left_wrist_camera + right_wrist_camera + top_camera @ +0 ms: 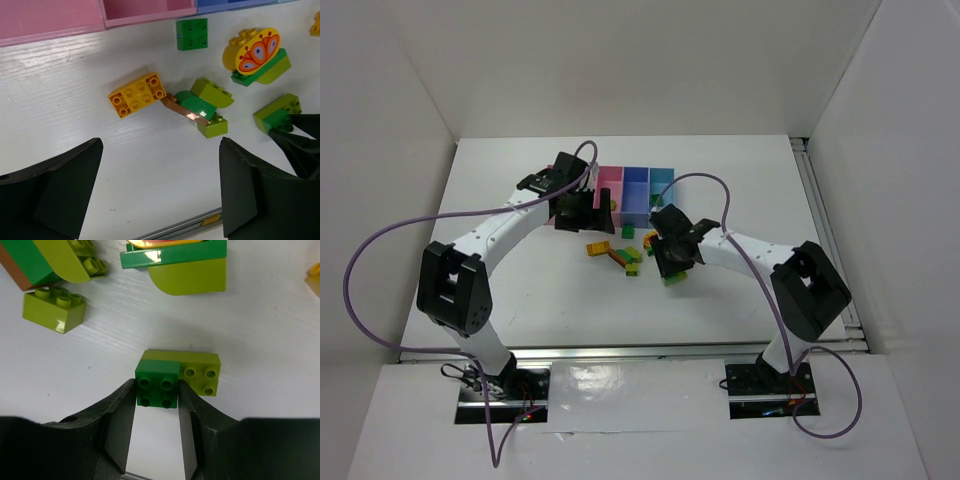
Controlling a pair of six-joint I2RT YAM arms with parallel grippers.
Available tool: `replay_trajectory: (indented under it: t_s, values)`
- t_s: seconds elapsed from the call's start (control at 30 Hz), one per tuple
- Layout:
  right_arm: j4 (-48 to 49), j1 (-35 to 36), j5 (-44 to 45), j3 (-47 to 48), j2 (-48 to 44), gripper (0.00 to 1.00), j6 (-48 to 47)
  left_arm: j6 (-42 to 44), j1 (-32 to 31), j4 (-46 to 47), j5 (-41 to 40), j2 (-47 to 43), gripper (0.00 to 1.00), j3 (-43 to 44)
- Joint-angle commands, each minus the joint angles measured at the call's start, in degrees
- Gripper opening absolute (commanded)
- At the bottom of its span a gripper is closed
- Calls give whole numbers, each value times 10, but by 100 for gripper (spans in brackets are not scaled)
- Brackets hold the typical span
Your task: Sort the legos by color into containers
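My right gripper (157,396) has its fingers around a dark green two-by-two lego (157,385) that sits on top of a yellow-green lego (201,373); the same pair shows under the right gripper (675,268) in the top view. My left gripper (160,187) hangs open over bare table, just in front of the containers (636,190). Ahead of it lie an orange-yellow lego (137,94), a green square lego (191,34), a yellow butterfly piece (252,50) and a red-brown plate with green pieces (192,106).
The pink bins' front wall (50,22) runs along the top of the left wrist view. A loose yellow-green brick (53,310) lies left of the right gripper. White walls enclose the table on three sides.
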Motion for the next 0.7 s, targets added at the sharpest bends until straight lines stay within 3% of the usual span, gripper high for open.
replay_trajectory:
  t_s: [0.0,0.03,0.13,0.3,0.37,0.4,0.53,0.67]
  values:
    - [-9,4,-8,9,14,44,-7,29,1,22,40,-25,95,-1]
    - [-9,4,-8,9,20,50,-7,29,1,22,40,-25,95,-1]
    - [-9,4,-2,4,26,54,-12,29,1,22,40,-20,95,-1]
    - [-9,4,4,4,26,52,-17,29,1,22,40,-20,95,-1]
    - [-9,4,9,4,31,46,-17,23,1,22,40,-20,95,-1]
    - [-9,4,9,4,31,37,-17,23,1,22,40,-14,95,-1]
    - [-34,4,27,25,31,20,-17,35,1,22,46,-14,94,4]
    - [-68,-4,13,75,-13,18,-22,93,8,22,139,-14,95,10]
